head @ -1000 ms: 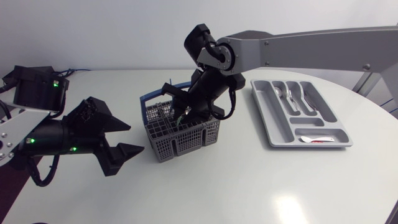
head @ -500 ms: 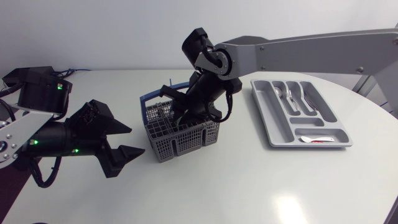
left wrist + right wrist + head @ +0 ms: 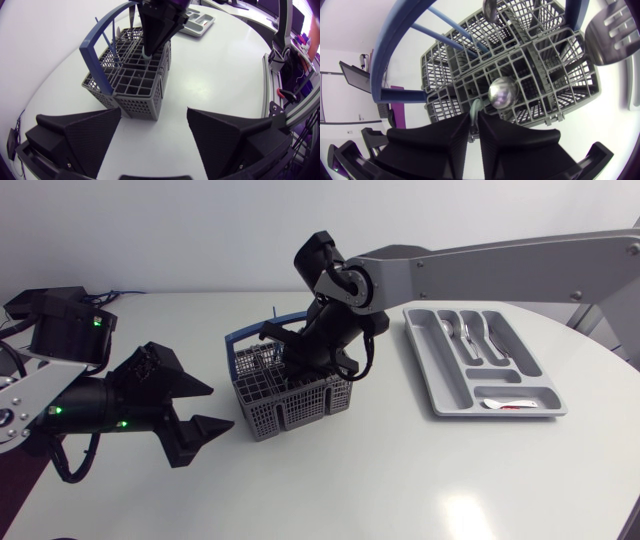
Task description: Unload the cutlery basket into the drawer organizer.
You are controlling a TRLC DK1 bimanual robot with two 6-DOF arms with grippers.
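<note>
Sinking deeper into the basket (image 3: 290, 405), your right gripper (image 3: 474, 120) is pinching a pale handle (image 3: 476, 104), risking snagging the grid; your left gripper (image 3: 154, 112) is gaping empty.

My right arm (image 3: 480, 265) comes in from the right and reaches past the middle of the white table (image 3: 400, 480). Its gripper (image 3: 298, 365) points down into the grey basket (image 3: 270, 412), beside the blue handle (image 3: 238, 337). My left gripper (image 3: 221, 406) hovers well above the table off the basket's left side, fingers spread wide, not touching it. Well apart to the right lies the grey organizer (image 3: 428, 375), with metal cutlery (image 3: 470, 335) in its long compartments and a small white utensil (image 3: 500, 404) in the crosswise one.
</note>
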